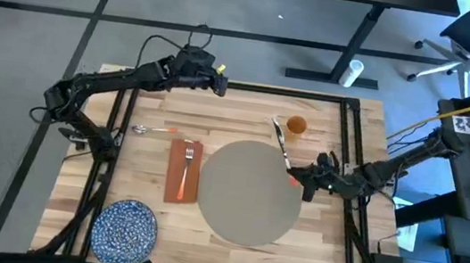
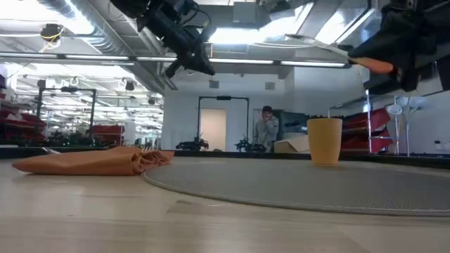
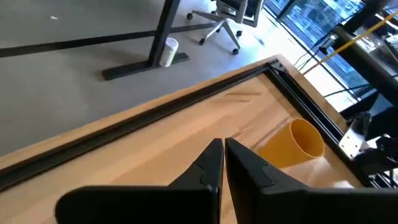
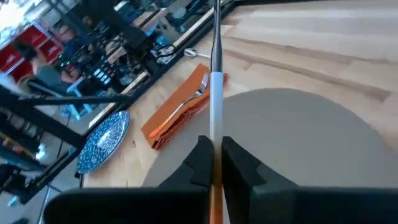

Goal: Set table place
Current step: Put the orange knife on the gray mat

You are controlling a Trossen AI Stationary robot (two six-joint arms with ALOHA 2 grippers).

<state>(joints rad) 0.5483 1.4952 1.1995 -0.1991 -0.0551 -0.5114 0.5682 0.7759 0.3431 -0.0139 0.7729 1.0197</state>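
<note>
- Right gripper (image 4: 213, 163): fingers (image 4: 198, 163) clamped on a knife (image 4: 215, 87) with an orange handle, held above the right edge of the placemat (image 1: 245, 196), blade pointing to the counter's far side.
- Left gripper (image 3: 223, 163): fingers nearly closed, holding nothing, raised over the far edge of the counter (image 1: 247, 106).
- Done so far: placemat at mid-counter; napkin (image 1: 183, 171) just left of it with fork (image 1: 187, 166) on top.
- Left: knife not yet placed; blue speckled plate (image 1: 125, 228) at near-left corner, off the mat; spoon (image 1: 153, 129) and orange cup (image 1: 296, 126) lie apart from the setting.
- Hard to see: knife handle is mostly hidden inside the grip.
</note>
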